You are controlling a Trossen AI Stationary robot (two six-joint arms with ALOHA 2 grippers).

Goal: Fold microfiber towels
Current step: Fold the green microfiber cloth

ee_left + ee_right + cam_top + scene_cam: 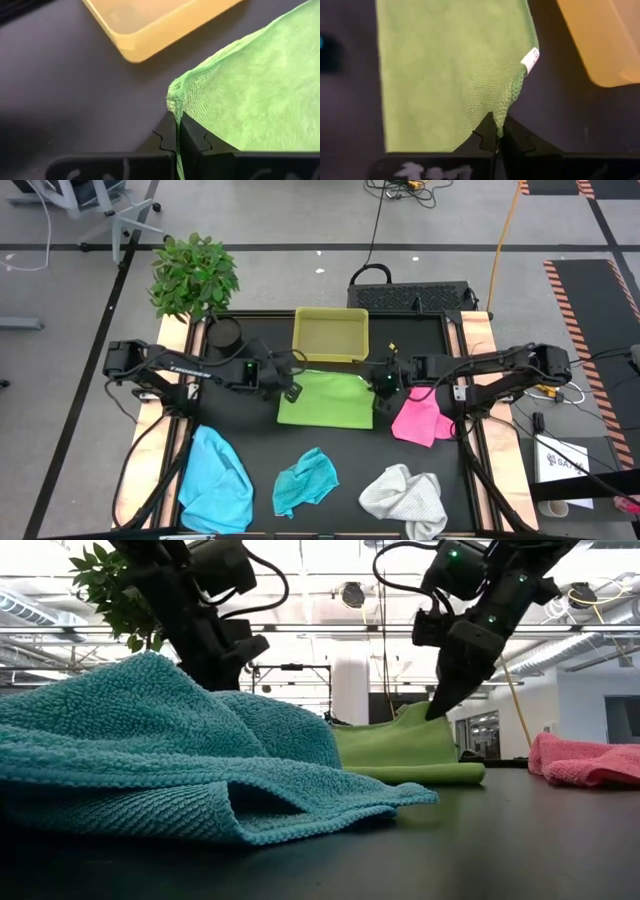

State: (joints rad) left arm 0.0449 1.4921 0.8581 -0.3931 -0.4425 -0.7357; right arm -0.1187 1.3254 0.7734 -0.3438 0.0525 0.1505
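Left end effector [176, 131], clenched on one rear corner of the green towel [325, 398], with the cloth pinched between its two dark fingers [192, 137]; right end effector [496, 134], clenched on the other rear corner, beside a small white tag [532, 57] sewn at the towel's edge. Both corners are raised off the bench [260, 442], while the rest of the green towel lies flat at mid-bench, between the two arms, as the low view shows. Tray [331, 335], yellow-green, rigid, standing just behind the green towel toward the rear of the bench; nothing can be seen inside it in the high view. Pink towel [420, 418], crumpled, at the right side of the bench just beside the right arm. Along the front edge, well apart from the end effectors: light blue towel [215, 478] at left, teal towel [303, 480] at centre, white towel [405, 500] at right, all loosely bunched. Potted plant [193, 275] at the rear left corner, with a dark round pot [222, 333] beside it.
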